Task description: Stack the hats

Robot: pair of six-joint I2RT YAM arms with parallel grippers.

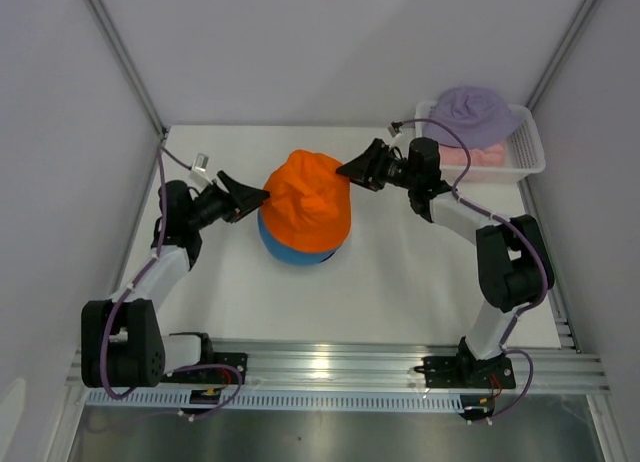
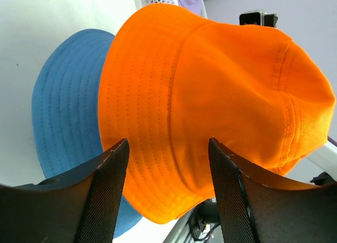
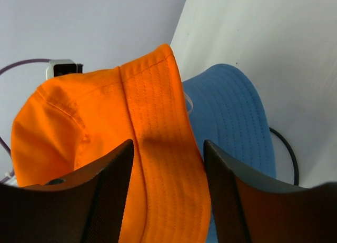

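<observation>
The orange hat (image 1: pixel 305 200) sits crown-up on the blue hat (image 1: pixel 290 250), whose brim peeks out from under the orange hat's near and left sides. That's one pair stacked, though the orange crown looks rumpled and a touch off-centre. The left hand (image 1: pixel 255 197) is right at the orange hat's left edge with its fingers spread wide. In the left wrist view the brim lies between and beyond them, and nothing is pinched. The right hand (image 1: pixel 352 174) is at the orange hat's far-right edge, splayed the same way and gripping nothing.

My read is that we're about halfway, with two hats to go. Well off to the far right of the orange hat, the lavender hat (image 1: pixel 472 110) lies on top of the pink hat (image 1: pixel 480 155) inside a white mesh basket (image 1: pixel 530 147). Both need to come over.

Under the orange hat's pile a black wire loop (image 3: pixel 287 151) curves out onto the bench (image 1: pixel 400 282), which is plain matte white. Pale grey panels wall in the sides and back, and a metal rail (image 1: pixel 330 362) runs along the near edge.
</observation>
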